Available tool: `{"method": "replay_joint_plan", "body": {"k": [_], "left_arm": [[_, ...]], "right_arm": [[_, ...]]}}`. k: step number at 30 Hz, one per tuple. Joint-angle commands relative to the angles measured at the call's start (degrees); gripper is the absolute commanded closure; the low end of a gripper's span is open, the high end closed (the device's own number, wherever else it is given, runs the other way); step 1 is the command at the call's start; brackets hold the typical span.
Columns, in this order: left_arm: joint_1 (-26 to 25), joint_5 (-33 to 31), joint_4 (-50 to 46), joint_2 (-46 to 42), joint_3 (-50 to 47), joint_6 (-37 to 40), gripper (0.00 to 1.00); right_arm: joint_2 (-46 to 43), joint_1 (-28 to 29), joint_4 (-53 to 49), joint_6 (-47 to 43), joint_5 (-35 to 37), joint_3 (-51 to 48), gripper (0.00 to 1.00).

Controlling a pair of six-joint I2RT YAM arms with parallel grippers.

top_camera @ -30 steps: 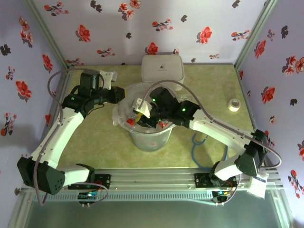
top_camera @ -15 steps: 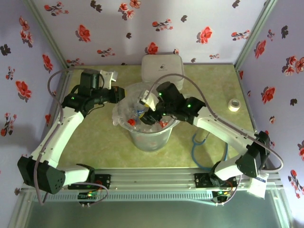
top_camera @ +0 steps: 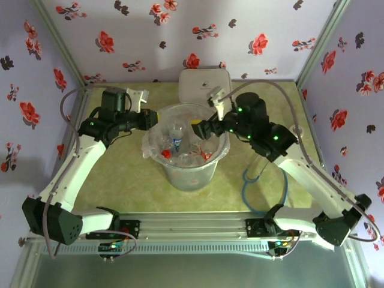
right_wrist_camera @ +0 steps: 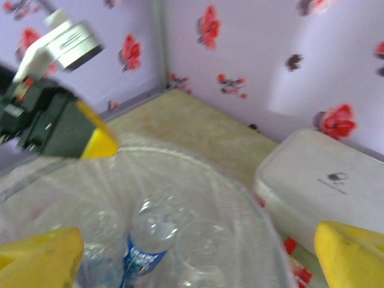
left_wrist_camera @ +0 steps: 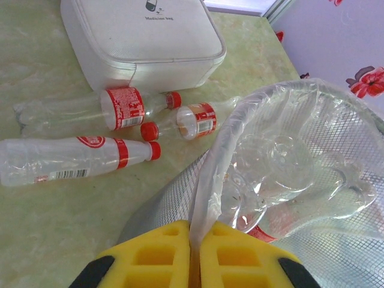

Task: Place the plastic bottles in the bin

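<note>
The bin [top_camera: 186,175] stands mid-table, lined with a clear bag and holding several plastic bottles, among them a blue-labelled one [top_camera: 176,138]. My left gripper [top_camera: 150,120] is at its left rim, and its yellow fingers [left_wrist_camera: 162,255] are shut on the bag liner and rim [left_wrist_camera: 198,204]. My right gripper [top_camera: 201,129] hangs open over the bin's back right edge with nothing between its fingertips [right_wrist_camera: 42,261]. Below it I see the blue-labelled bottle [right_wrist_camera: 150,234] inside the bin [right_wrist_camera: 180,162]. Three red-labelled bottles [left_wrist_camera: 120,108] [left_wrist_camera: 186,123] [left_wrist_camera: 78,157] lie on the table beside the bin [left_wrist_camera: 288,180].
A white lidded box [top_camera: 205,84] sits just behind the bin, close to the loose bottles [left_wrist_camera: 144,42]. A tape roll [top_camera: 295,132] lies at the right and a blue cable [top_camera: 252,180] loops in front of it. Flowered walls close in three sides.
My right gripper has opened and drawn back to the right and up out of the bin. The blue-labelled bottle now rests in the bin. My left arm has not moved.
</note>
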Motion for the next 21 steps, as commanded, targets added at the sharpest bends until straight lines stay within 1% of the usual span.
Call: {"method": "replay_joint_plan", "body": {"k": [1,3,7,9,13,16,18,21], "left_arm": [[-0.6,-1.8,-3.9,0.8,0.8,1.1,1.0],[-0.5,-2.6,-4.3,0.4,0.8,1.5,1.0],[0.1,-2.5,-5.0,-0.7,0.7,1.4,1.0],[1.6,-2.0,-5.1,-1.7,0.2,-1.0,1.0],[5.3,0.0,-5.4,-3.2,-1.2,-3.3,1.0],[6.7,0.0,-7.1,-4.2,-1.2,-3.0,1.0],[8.1,0.0,-8.6,-5.3,-1.0,-2.4,1.0],[11.1,0.0,-10.5,-7.2,-1.0,-1.9,1.0]], "right_arm": [[-1.8,-4.7,2.6,7.5,5.5,-2.5,0.01],[-2.8,-8.7,2.6,11.1,6.4,-3.9,0.01],[-3.5,-14.6,1.3,17.4,9.5,-6.1,0.01],[-3.2,-16.4,-0.1,18.9,11.3,-6.7,0.01],[0.4,-17.4,-4.2,22.8,16.3,-6.1,0.01],[4.4,-19.6,-8.3,29.9,18.9,-4.5,0.01],[6.9,-21.5,-9.9,36.8,20.0,-4.1,0.01],[9.1,-22.9,-6.5,47.5,18.1,-7.2,0.01]]}}
